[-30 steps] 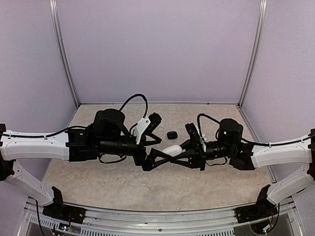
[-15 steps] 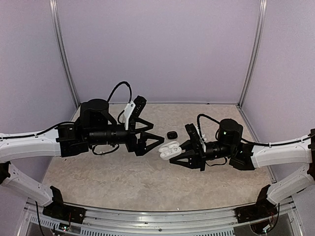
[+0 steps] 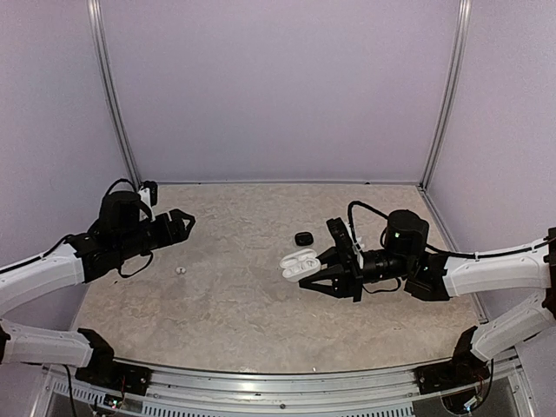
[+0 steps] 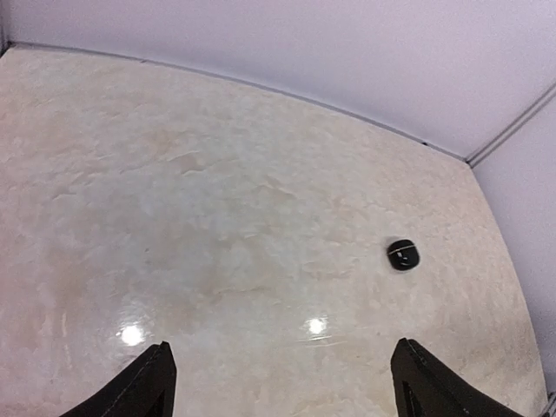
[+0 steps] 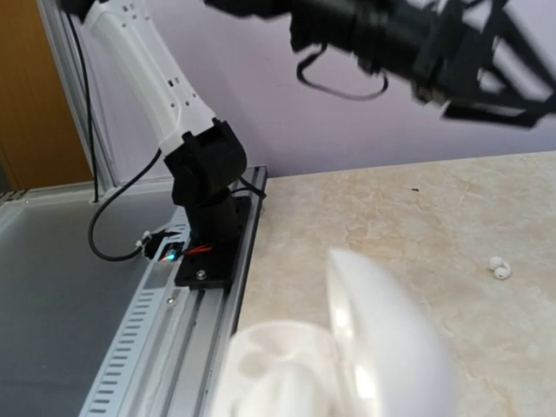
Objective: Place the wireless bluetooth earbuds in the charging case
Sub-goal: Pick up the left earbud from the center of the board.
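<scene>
The one white earbud you can reach lies loose on the table, left of centre, with nothing touching it. The left gripper hovers just beyond it, jaws spread wide and empty; in the left wrist view the earbud does not show between the fingertips, so you are not lined up over it. The charging case is well apart from the earbud, near the middle of the table, lid open, clenched at the tip of the right gripper. Whether its wells already hold anything is too small to tell. A small black object sits on the table just behind the case; I cannot tell whether it is an earbud or a second case. The main risk, as I judge it, is the pick. The earbud is far smaller than a finger and the surface looks glossy, so a descent slightly off centre could flick it away or roll it out of the pinch. At insertion, pushing down on a case held only by its edge could twist it in the grip.
</scene>
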You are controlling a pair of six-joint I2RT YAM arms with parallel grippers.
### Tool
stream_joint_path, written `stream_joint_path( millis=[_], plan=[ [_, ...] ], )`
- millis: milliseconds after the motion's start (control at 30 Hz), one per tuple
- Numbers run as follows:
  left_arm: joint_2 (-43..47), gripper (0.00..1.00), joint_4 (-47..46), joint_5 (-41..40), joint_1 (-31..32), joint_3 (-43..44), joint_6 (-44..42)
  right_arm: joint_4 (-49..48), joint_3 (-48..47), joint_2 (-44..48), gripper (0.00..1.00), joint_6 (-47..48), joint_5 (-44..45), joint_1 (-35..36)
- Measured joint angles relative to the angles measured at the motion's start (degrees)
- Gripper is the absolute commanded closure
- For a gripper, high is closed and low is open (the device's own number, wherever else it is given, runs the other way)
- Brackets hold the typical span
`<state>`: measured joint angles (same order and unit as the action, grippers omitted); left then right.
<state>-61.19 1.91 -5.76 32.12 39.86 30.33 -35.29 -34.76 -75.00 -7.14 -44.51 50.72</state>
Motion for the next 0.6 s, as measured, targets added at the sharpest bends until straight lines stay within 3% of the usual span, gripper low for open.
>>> stream_joint_path(
  millis=[133, 233, 467, 600],
  plan=[
    [3.1, 0.29, 2.9, 0.2, -10.8, -6.1, 2.8, 0.0, 0.0, 0.0, 1.00, 0.0, 0.0, -0.2],
    [2.6, 0.37, 3.7, 0.5, -15.4, -7.3, 2.7, 0.0, 0.0, 0.0, 1.00, 0.0, 0.0, -0.3],
    [-7.7, 0.46, 2.0, 2.3, -17.3, -7.4, 1.3, -0.1, 0.0, 0.0, 1.00, 0.0, -0.2, -0.3],
    [-14.8, 0.45, 0.8, 3.8, -17.1, -7.7, 1.1, -0.1, 0.0, 0.0, 1.00, 0.0, -0.2, -0.3]
  ],
)
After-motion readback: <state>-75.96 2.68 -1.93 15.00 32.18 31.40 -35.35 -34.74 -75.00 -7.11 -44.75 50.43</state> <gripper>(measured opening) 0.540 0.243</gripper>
